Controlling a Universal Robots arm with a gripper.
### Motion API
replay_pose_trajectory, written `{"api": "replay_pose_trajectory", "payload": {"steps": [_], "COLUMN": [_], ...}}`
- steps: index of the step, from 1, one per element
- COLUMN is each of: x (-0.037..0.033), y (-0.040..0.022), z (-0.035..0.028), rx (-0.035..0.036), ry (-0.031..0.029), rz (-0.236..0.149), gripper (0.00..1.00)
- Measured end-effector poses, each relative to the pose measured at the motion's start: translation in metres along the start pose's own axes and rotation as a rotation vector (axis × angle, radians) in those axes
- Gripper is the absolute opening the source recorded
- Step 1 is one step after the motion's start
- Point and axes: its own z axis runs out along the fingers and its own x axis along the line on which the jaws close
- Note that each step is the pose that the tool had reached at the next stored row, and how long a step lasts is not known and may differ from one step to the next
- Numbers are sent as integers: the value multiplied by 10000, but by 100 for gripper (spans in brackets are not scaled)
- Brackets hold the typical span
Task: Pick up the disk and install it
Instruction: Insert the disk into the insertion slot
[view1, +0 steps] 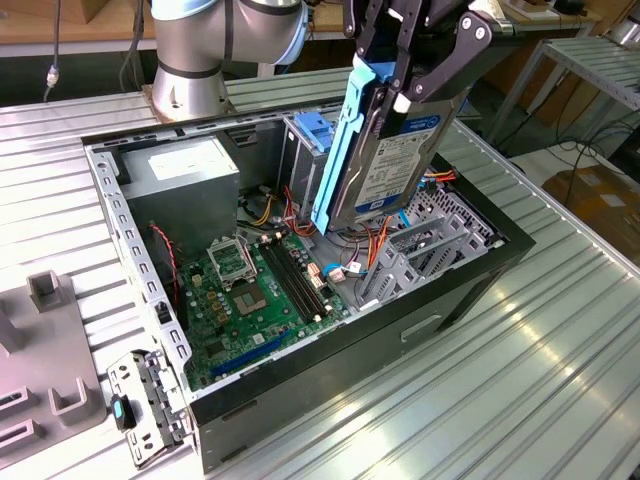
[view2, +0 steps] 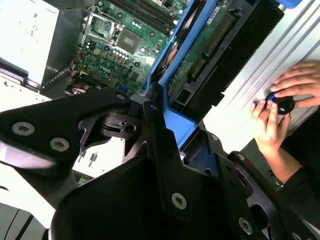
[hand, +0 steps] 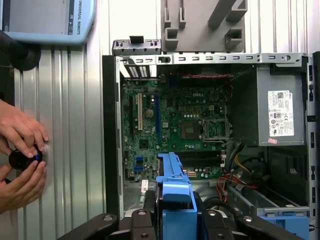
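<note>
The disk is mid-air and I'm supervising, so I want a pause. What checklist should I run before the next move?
1. Grip: ok; the tool is shut on the disk at its upper end.
2. Clearance: ok; the disk hangs tilted above the open computer case.
3. Cables under the disk: cannot tell if they obstruct.
4. Person's hands: ok; on the table, outside the case.
5. Drive cage free: cannot tell.

Holds the disk (view1: 398, 170) tilted in the gripper (view1: 415, 85) above the open case (view1: 330, 370) on the table (view1: 560, 340). Inside – motherboard (view1: 255, 290) on the floor, power supply (view1: 185, 180) at the exterior view's left of the disk. Beside the case, on the table – a person's hands (hand: 20, 130).
</note>
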Motion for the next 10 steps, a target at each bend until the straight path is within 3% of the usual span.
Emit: {"api": "replay_pose_trajectory", "payload": {"steps": [10], "x": [0], "y": [-5], "z": [0], "rx": [0], "ry": [0], "rz": [0], "gripper": [37]}}
